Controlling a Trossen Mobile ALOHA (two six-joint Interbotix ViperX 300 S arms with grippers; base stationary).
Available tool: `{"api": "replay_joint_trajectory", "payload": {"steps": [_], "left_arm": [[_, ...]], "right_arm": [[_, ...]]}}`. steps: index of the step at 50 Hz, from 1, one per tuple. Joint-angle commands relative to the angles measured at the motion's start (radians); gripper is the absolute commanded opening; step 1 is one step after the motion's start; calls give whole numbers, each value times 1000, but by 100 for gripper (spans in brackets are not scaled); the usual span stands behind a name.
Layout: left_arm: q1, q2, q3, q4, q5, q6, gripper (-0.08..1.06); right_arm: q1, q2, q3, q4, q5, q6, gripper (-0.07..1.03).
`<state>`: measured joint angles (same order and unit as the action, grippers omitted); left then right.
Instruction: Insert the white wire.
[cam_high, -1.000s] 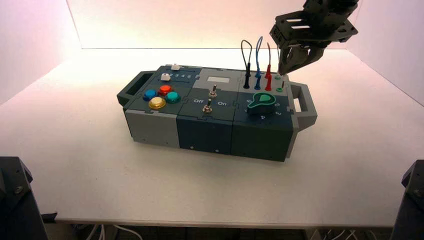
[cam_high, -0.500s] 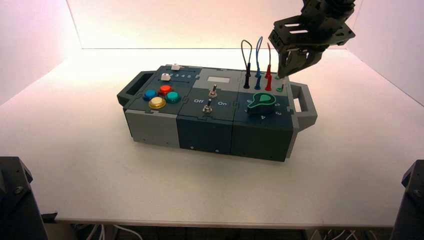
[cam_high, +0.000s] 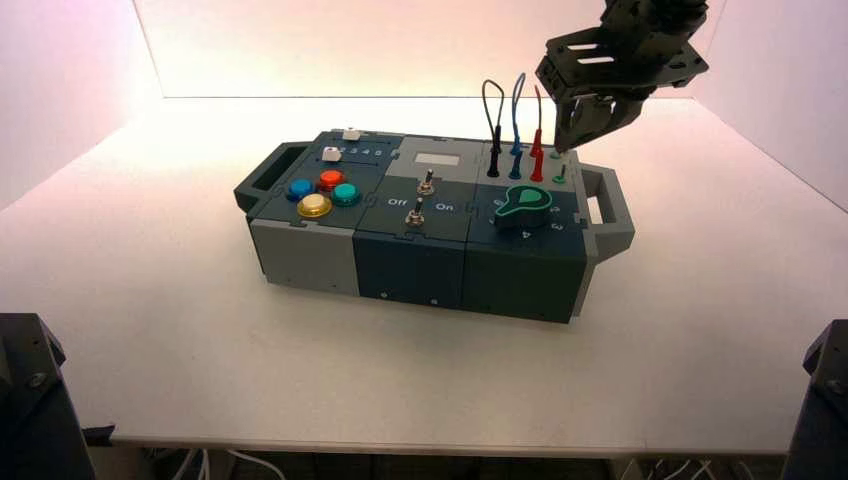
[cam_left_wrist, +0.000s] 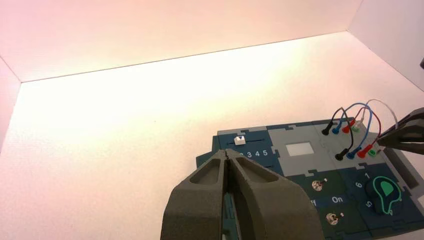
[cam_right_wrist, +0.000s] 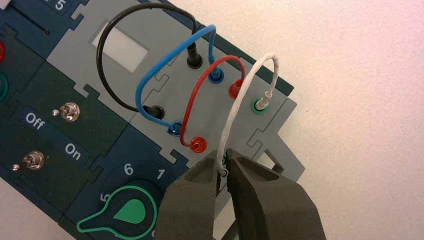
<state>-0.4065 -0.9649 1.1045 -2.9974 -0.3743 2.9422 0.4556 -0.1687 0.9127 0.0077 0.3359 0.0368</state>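
Right wrist view: fingers (cam_right_wrist: 200, 187) partly hide 1 green socket (cam_right_wrist: 224, 158).

lab-like test booth, pale walls (cam_high: 770, 130), white tabletop (cam_high: 200, 380), robot arm (cam_high: 625, 60)

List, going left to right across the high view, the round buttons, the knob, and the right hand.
Blue button → yellow button → red button → teal button → green knob → right hand.

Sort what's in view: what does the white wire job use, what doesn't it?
In the job:
- white wire
- right pincer, gripping its near end
- far green socket

Not in it:
- black wire
- blue wire
- red wire
- green knob
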Motion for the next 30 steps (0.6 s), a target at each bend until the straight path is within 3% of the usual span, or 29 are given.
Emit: {"api": "replay_joint_trajectory", "payload": {"steps": [1, 30], "left_arm": [[-2, 5, -28, 0, 11, 2, -3], [-2, 5, -28, 0, 12, 3, -3]], "right_arm": [[-20, -11, -28, -3, -8, 2, -2], [-23, 9, -35, -3, -17, 0, -2]]}}
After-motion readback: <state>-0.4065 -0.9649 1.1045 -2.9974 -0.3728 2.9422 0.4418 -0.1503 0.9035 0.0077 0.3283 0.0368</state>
